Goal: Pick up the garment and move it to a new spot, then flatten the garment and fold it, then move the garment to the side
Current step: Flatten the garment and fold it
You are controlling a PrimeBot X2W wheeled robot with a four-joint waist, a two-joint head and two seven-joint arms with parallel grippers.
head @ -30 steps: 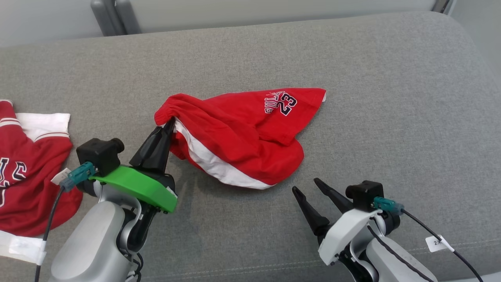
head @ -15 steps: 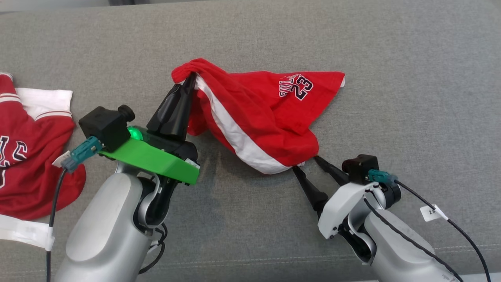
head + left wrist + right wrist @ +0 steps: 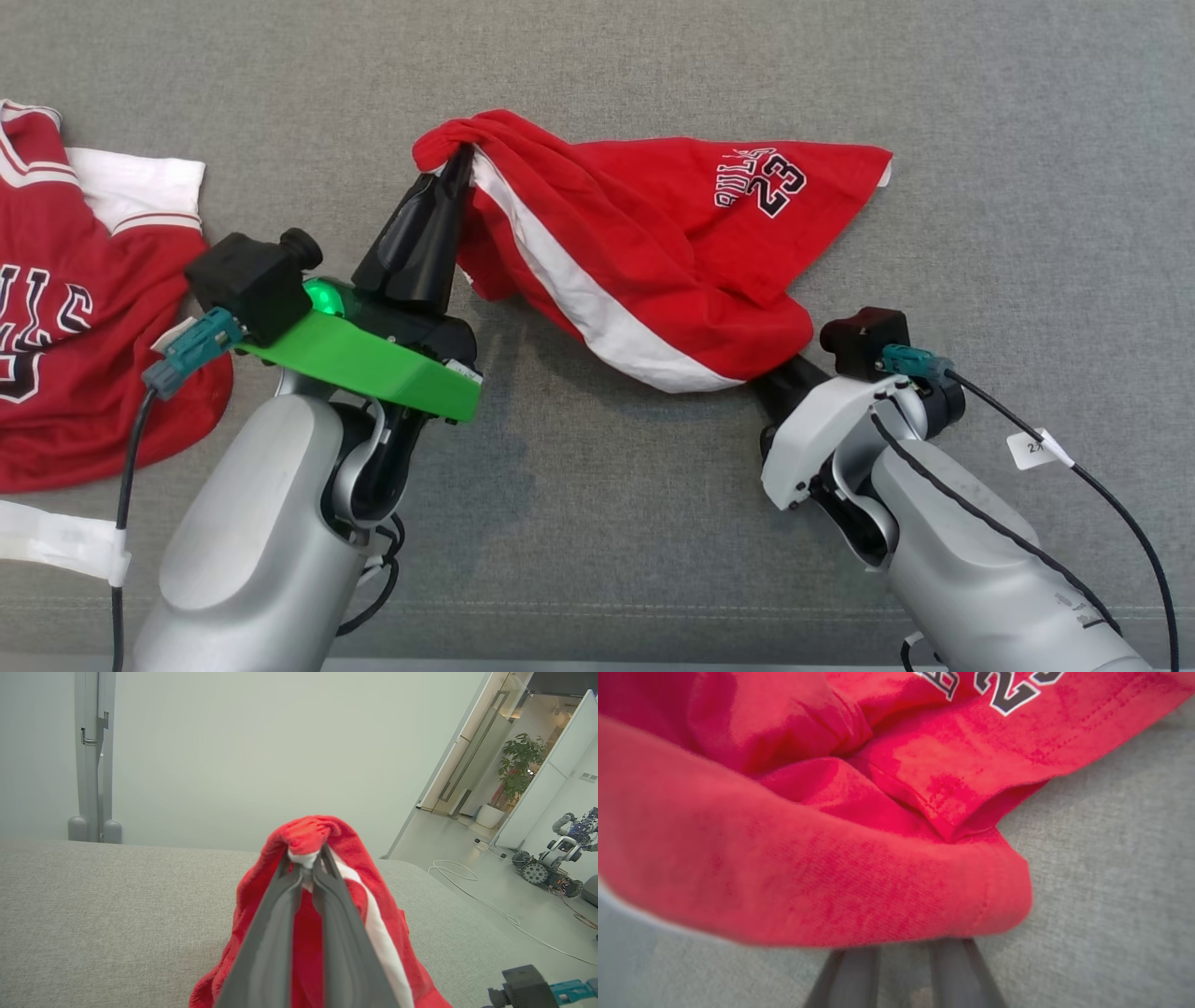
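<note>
Pinching garment with left tool, right tool with tips hidden beneath it, grip unclear.

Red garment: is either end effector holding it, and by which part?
Left end effector is shut on the red garment at its bunched upper-left end. Right end effector reaches under the lower-right fold; whether it grips cannot be told.

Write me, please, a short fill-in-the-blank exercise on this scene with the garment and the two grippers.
The left gripper is shut on a bunched end of the ____ garment.
The number printed on it reads ____.
Its broad stripe is ____.
The right gripper has its fingertips hidden under the garment, above a ____ cushion.
Missing words: red; 23; white; grey.
</note>
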